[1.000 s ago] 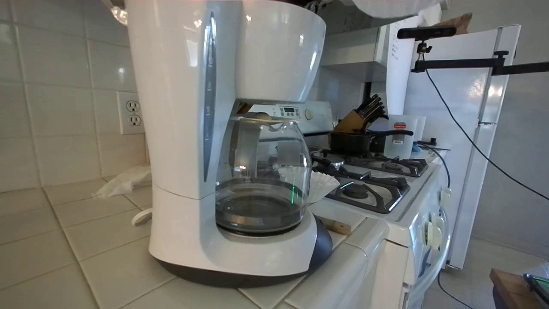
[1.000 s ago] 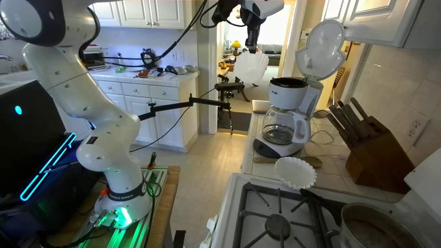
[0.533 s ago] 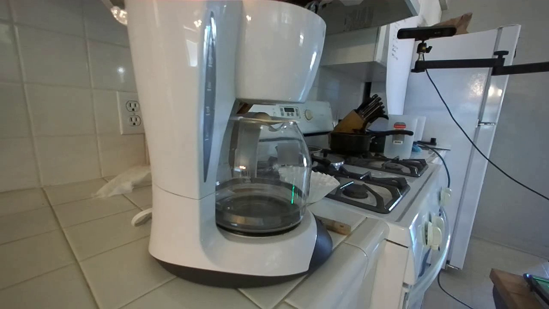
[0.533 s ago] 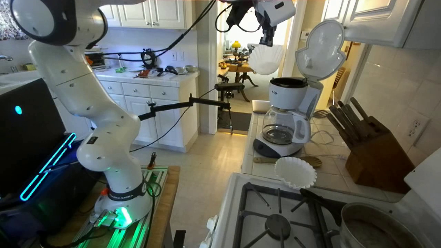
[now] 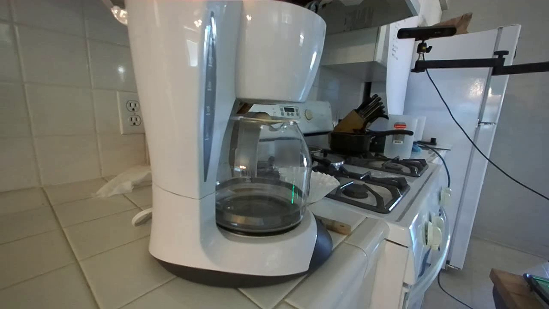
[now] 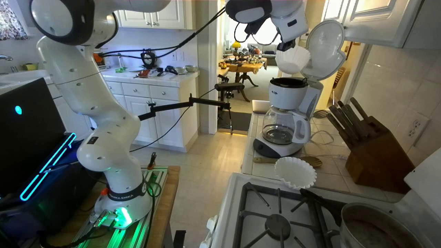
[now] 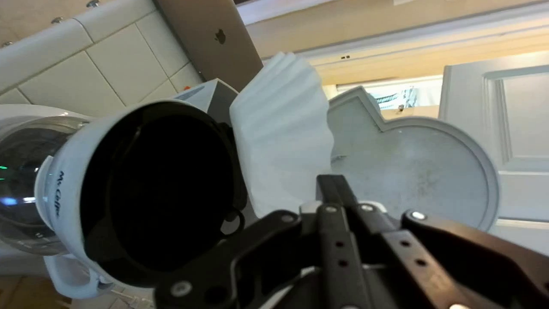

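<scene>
From where I'm standing, the fingers [image 7: 331, 189] are pressing together on a white pleated paper filter [image 7: 281, 137], clamping it at the tips. In the wrist view the filter is fanning out between ten and eleven o'clock from them, while the open brew basket [image 7: 163, 197] is gaping at nine, the raised lid [image 7: 411, 171] is standing between two and three, and a laptop [image 7: 210, 38] is lying near eleven. In both exterior views the coffee maker [image 6: 287, 94] is sitting on the tiled surface [image 5: 122, 244], a glass carafe [image 5: 263, 180] resting in its base. In an exterior view, reckoning from the coffee maker, the held filter is hanging at twelve; a wooden spoon [image 6: 313, 161] is lying at six, another pleated filter [image 6: 295, 172] is resting farther down by the stove [image 6: 253, 204], a knife block [image 6: 382, 158] is standing at four, and the robot arm [image 6: 106, 127] is rising at nine.
</scene>
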Motion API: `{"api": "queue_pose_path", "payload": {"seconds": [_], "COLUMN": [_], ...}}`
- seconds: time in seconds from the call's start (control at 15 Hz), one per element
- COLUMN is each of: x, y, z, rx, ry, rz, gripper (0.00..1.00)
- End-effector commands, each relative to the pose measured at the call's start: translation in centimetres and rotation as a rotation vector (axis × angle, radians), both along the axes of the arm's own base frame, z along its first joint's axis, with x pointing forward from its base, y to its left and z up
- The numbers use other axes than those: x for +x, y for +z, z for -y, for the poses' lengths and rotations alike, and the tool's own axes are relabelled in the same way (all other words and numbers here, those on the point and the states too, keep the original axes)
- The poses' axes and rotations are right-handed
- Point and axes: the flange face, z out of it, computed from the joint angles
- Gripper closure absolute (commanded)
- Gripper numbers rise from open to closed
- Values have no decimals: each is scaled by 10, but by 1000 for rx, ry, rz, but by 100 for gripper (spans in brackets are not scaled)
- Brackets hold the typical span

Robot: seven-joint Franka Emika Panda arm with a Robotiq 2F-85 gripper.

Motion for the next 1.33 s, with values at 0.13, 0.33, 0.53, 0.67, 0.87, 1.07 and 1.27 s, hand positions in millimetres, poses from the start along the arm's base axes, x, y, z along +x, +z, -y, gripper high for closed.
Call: {"api": "queue_pose_path", "payload": {"seconds": [0.13, 0.33, 0.53, 0.67, 0.87, 1.07, 1.27], "x": [12, 15, 18, 16, 12, 7, -4], "y": [-27, -44, -57, -63, -68, -72, -72], "z": [6, 15, 25, 30, 37, 44, 49], "rx": [60, 56, 49, 46, 41, 21, 4], "ry": [-71, -100, -125, -122, -127, -119, -74], "rz": [-24, -37, -57, -81, -95, -127, -166], "gripper": [99, 99, 99, 99, 99, 99, 99]}}
